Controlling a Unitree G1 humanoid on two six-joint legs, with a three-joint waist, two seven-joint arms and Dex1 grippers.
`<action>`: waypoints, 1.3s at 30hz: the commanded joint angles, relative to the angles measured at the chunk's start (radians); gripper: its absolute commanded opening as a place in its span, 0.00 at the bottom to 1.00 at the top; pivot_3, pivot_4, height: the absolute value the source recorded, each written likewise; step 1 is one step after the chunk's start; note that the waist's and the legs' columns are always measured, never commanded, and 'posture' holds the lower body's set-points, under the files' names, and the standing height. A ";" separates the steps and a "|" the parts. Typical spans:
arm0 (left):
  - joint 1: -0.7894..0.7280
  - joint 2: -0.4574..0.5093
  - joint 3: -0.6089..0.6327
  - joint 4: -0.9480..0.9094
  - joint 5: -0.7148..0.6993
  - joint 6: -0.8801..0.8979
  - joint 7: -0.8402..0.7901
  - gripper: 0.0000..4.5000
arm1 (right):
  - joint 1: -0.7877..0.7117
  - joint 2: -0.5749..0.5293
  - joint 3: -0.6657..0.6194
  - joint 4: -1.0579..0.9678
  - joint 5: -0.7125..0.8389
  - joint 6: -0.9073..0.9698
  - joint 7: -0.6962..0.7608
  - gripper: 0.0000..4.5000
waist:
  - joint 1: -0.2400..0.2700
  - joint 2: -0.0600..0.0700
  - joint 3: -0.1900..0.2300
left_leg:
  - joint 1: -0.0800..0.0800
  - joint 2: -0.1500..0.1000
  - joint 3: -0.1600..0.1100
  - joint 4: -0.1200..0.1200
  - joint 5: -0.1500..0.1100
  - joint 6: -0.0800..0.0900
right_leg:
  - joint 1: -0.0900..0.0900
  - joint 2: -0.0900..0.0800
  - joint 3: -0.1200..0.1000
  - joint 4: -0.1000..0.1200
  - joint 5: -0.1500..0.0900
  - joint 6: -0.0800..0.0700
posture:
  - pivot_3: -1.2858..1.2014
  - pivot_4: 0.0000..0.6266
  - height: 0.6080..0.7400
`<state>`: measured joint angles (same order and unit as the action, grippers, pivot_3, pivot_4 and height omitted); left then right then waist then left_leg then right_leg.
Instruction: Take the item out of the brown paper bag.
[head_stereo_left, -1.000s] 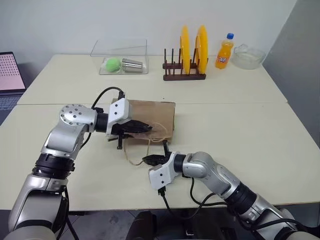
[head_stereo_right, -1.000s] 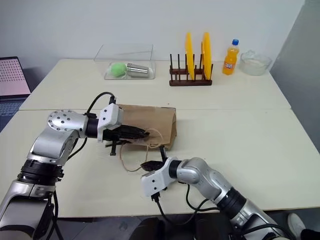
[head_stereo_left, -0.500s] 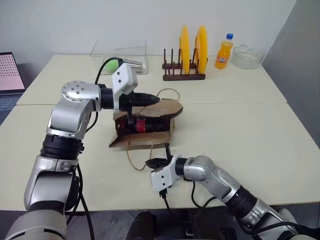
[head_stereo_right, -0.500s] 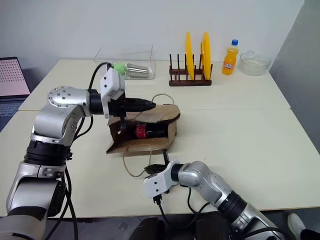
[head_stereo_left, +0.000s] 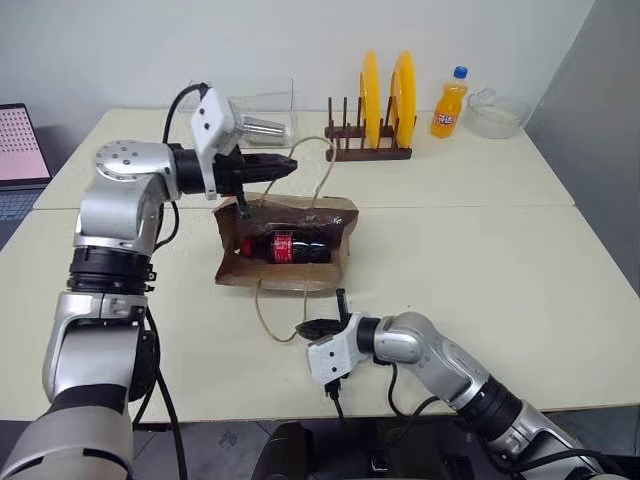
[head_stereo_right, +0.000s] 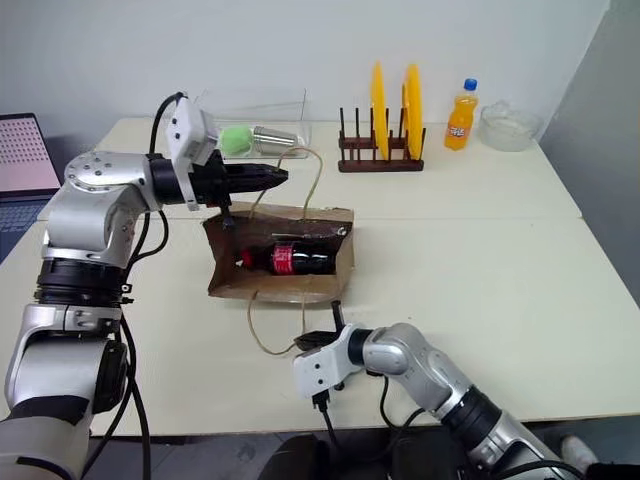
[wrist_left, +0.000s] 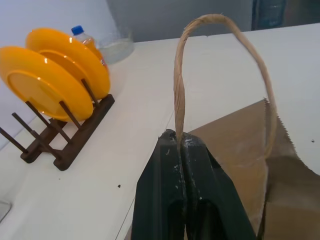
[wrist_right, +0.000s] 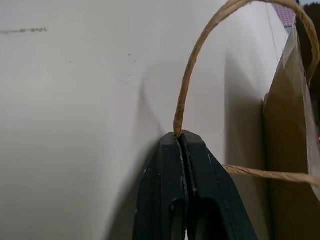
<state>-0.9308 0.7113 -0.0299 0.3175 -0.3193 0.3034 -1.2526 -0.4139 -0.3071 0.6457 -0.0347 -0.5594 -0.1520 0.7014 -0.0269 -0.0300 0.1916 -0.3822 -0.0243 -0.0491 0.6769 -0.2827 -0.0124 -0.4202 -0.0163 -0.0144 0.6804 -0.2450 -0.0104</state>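
Note:
The brown paper bag lies on its side mid-table with its mouth pulled open toward me. Inside rests the item, a small cola bottle with a red label, lying flat. My left gripper is raised above the bag's far edge, shut on the upper cord handle, holding that side up. Near the table's front, my right gripper is shut on the lower cord handle, which loops across the tabletop from the bag's near edge.
At the back stand a wooden rack with yellow plates, an orange soda bottle, a glass bowl and a clear box holding a green ball and a metal cup. A laptop sits far left.
My left gripper rose and moved back with the upper handle, lifting the bag's top side; the mouth opened and the cola bottle came into sight. The right gripper stayed put.

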 joint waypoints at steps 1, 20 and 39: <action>0.034 0.022 0.022 -0.106 -0.053 0.045 -0.038 0.00 | -0.023 0.000 -0.060 -0.099 0.097 0.071 0.084 0.01 | 0.000 0.000 0.000 | 0.000 0.000 0.000 0.000 0.000 0.000 | 0.000 0.000 0.000 0.000 0.000 0.000 | 0.52 0.24 1.00; 0.084 0.029 0.034 -0.161 -0.067 0.068 -0.044 0.00 | -0.236 -0.120 -0.395 -0.489 0.817 0.752 0.383 0.45 | 0.000 0.000 0.000 | 0.000 0.000 -0.001 0.000 0.000 0.001 | 0.000 -0.001 -0.001 0.000 0.000 0.000 | 0.52 0.24 1.00; 0.001 0.020 0.076 -0.068 -0.076 0.077 -0.018 0.00 | -0.483 0.056 0.062 0.118 0.101 0.269 -0.039 0.45 | -0.002 0.000 0.000 | -0.002 -0.001 0.000 0.000 0.000 0.000 | -0.002 -0.002 -0.001 0.000 0.000 0.000 | 0.52 0.24 1.00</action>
<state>-0.8975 0.7261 0.0083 0.2668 -0.3754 0.3836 -1.2783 -0.8838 -0.2534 0.7033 0.0912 -0.4268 0.1507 0.6750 -0.0291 -0.0299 0.1917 -0.3839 -0.0253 -0.0494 0.6771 -0.2827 -0.0123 -0.4221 -0.0178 -0.0152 0.6809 -0.2447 -0.0107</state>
